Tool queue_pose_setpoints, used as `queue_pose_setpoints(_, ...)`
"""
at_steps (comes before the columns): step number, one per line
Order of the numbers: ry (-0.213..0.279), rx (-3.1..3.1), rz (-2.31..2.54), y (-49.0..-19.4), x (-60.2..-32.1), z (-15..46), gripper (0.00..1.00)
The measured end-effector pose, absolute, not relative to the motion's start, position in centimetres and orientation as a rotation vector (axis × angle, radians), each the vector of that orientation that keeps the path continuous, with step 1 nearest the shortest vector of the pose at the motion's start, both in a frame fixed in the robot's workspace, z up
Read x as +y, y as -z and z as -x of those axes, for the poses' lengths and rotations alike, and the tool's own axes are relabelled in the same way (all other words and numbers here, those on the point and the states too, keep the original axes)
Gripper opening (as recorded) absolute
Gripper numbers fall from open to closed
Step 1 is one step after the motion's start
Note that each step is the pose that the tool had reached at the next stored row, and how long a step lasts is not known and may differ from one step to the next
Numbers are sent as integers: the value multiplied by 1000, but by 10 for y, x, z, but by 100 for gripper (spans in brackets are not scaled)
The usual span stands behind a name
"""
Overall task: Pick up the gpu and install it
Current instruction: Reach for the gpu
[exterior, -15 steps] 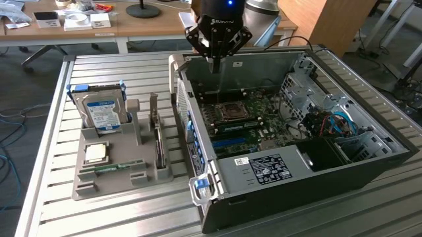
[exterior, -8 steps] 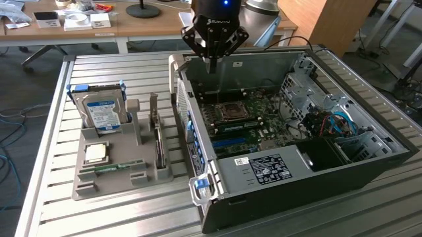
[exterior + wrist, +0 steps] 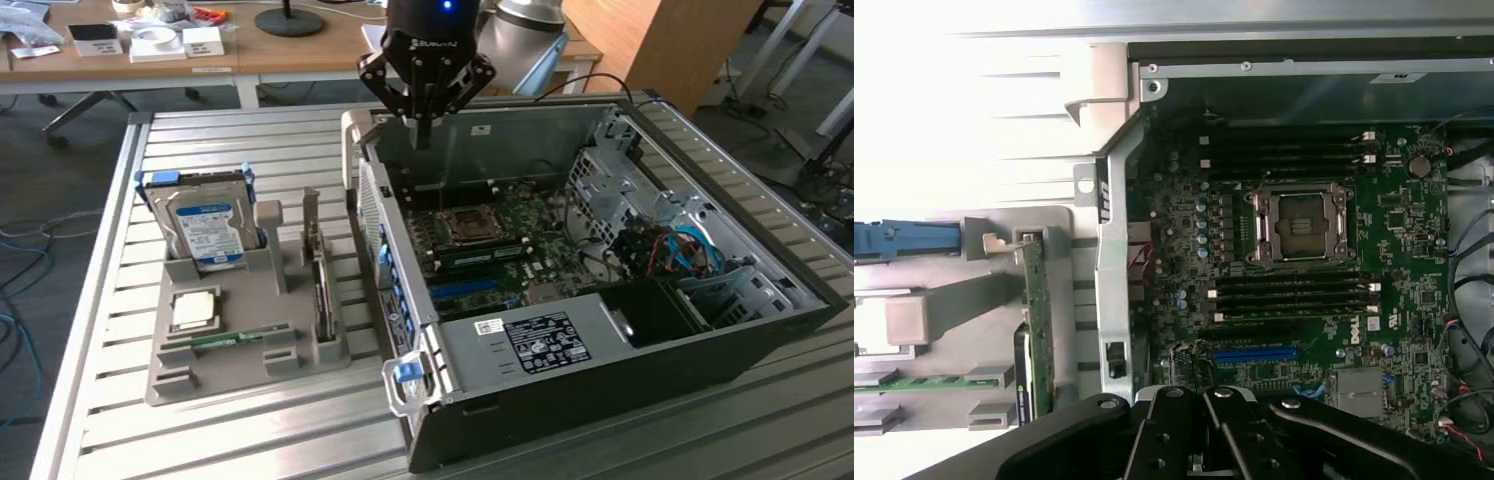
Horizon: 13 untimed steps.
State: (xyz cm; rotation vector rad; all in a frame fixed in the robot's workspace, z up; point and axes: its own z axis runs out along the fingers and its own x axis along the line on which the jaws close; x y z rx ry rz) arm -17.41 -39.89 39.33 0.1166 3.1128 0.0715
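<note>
The open case (image 3: 747, 330) lies on its side on the slatted surface (image 3: 267, 430), its power supply (image 3: 541, 340) at the near end. A grey tray (image 3: 220, 375) sits just beside the case, toward the exterior view's left. At the tray's near end lie a RAM stick (image 3: 227, 340) and a CPU (image 3: 195, 310). The gpu (image 3: 322, 290) stands on edge in a slot along the tray's edge nearest the case, untouched; the wrist view shows it (image 3: 1035, 320) as a thin green strip. A hard drive (image 3: 207, 228) stands upright at the tray's far end. Inside the case is the motherboard (image 3: 494, 250). Above the case's far end hang the jaws, together and holding nothing.
</note>
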Motion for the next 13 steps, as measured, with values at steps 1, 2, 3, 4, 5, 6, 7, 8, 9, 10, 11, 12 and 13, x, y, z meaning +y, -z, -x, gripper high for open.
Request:
queue_pose_setpoints(1, -72, 3113, -117, -393, -399, 175, 11)
queue_pose_setpoints(2, -72, 3113, -117, -393, -399, 176, 11)
queue_pose_setpoints(3, -72, 3113, -117, -393, -399, 177, 11)
queue_pose_setpoints(4, -72, 3113, -117, -393, -399, 178, 11)
queue_pose_setpoints(5, -72, 3113, -117, -393, -399, 179, 11)
queue_pose_setpoints(6, -72, 3113, -117, -393, -399, 180, 11)
queue_pose_setpoints(7, -72, 3112, -117, -393, -399, 181, 11)
queue_pose_setpoints(8, -72, 3112, -116, -393, -399, 182, 11)
queue_pose_setpoints(9, -73, 3112, -117, -393, -399, 184, 11)
queue_pose_setpoints(10, -73, 3112, -117, -393, -399, 185, 11)
queue_pose_setpoints(11, -73, 3112, -117, -393, -399, 186, 11)
queue_pose_setpoints(12, -73, 3112, -116, -393, -399, 187, 11)
queue_pose_setpoints(13, -73, 3112, -117, -393, -399, 188, 11)
